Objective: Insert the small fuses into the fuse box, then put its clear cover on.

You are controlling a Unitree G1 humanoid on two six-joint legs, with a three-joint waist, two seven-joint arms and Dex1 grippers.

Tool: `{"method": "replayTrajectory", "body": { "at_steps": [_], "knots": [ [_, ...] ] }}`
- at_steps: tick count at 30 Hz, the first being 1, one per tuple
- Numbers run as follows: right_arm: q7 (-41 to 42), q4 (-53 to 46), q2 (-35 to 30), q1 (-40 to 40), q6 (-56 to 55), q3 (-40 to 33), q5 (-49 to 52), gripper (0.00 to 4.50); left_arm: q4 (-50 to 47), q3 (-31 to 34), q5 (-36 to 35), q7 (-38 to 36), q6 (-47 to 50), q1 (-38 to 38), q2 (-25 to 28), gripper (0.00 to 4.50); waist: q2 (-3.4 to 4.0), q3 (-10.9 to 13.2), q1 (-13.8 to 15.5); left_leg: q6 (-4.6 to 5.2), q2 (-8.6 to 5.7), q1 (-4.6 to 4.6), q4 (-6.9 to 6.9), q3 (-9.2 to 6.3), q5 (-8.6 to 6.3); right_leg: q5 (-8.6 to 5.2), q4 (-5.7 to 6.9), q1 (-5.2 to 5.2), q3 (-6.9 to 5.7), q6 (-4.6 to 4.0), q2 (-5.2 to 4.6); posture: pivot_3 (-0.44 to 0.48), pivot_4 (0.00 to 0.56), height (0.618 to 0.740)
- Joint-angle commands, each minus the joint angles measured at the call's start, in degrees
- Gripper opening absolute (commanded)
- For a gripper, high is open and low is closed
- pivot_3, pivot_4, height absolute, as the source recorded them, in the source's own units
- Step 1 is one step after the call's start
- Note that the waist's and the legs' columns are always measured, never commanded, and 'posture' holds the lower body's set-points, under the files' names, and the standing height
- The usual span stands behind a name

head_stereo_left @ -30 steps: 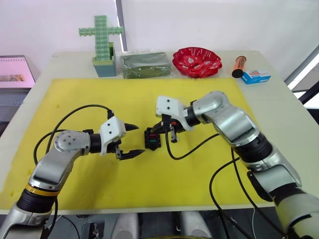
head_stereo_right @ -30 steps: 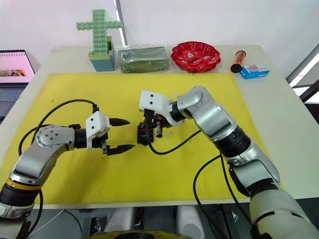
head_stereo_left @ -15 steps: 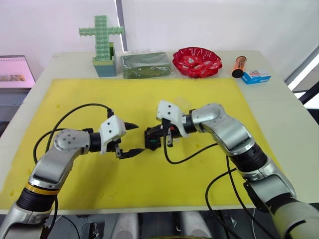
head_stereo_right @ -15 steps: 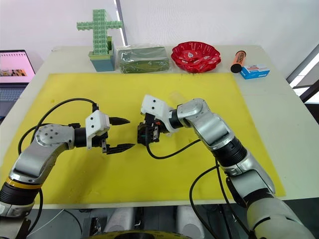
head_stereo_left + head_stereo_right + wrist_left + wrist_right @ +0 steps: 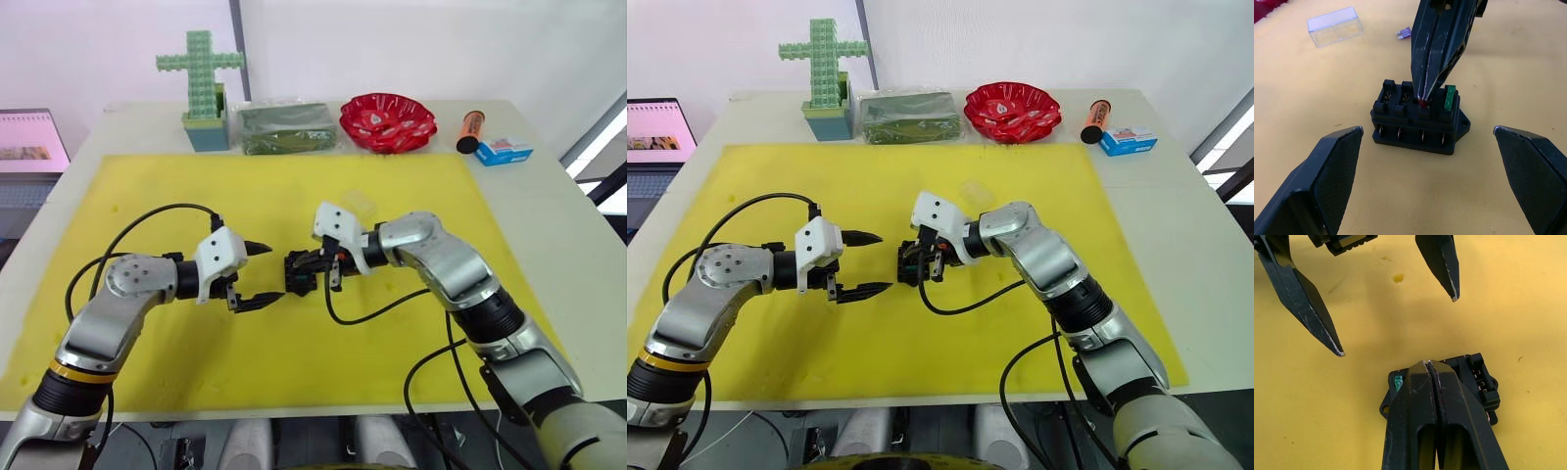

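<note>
The black fuse box (image 5: 1418,120) rests on the yellow mat (image 5: 294,343) between my two grippers. A green fuse (image 5: 1450,97) stands in its end slot. My right gripper (image 5: 1422,99) is shut on a red fuse (image 5: 1423,103), its tips pressed down onto the slot beside the green one. My left gripper (image 5: 275,273) hangs open just to the left of the box, touching nothing. A purple fuse (image 5: 1403,33) lies loose on the mat beyond the box. The clear cover (image 5: 1334,32) sits empty on the mat behind the right wrist.
Along the table's back edge stand a green cross of blocks (image 5: 201,83), a clear bag of green stuff (image 5: 287,127), a red bowl (image 5: 387,119), an orange cylinder (image 5: 470,130) and a blue-white carton (image 5: 503,150). A screen (image 5: 29,142) sits off the table's left side.
My right arm has dropped lower and its wrist has shifted slightly right, uncovering the clear cover, while its fingers stay at the fuse box. The left arm has not moved.
</note>
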Motion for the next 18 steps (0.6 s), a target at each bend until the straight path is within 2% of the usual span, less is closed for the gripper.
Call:
{"method": "replayTrajectory", "body": {
  "at_steps": [1,18],
  "knots": [
    [-0.12,2.48,-0.34,1.61,-1.21,0.69,-0.78,0.04,-1.31,1.56,-0.71,0.36,-0.08,-0.53,0.35,4.5,0.0,0.0,0.0,0.0,0.0,0.0,0.0,0.0,0.0,0.0,0.0,0.01,0.0,0.0,0.0,0.0,0.15,0.74],
    [-0.21,9.32,-0.09,3.84,-4.95,3.61,-3.24,0.04,-1.09,1.55,-0.7,0.56,-0.1,-0.85,0.14,4.5,-0.01,-0.09,0.01,0.0,0.0,0.44,-0.03,-0.01,0.0,-0.02,-0.03,0.46,0.0,-0.03,0.0,0.0,0.15,0.74]
  ]
}}
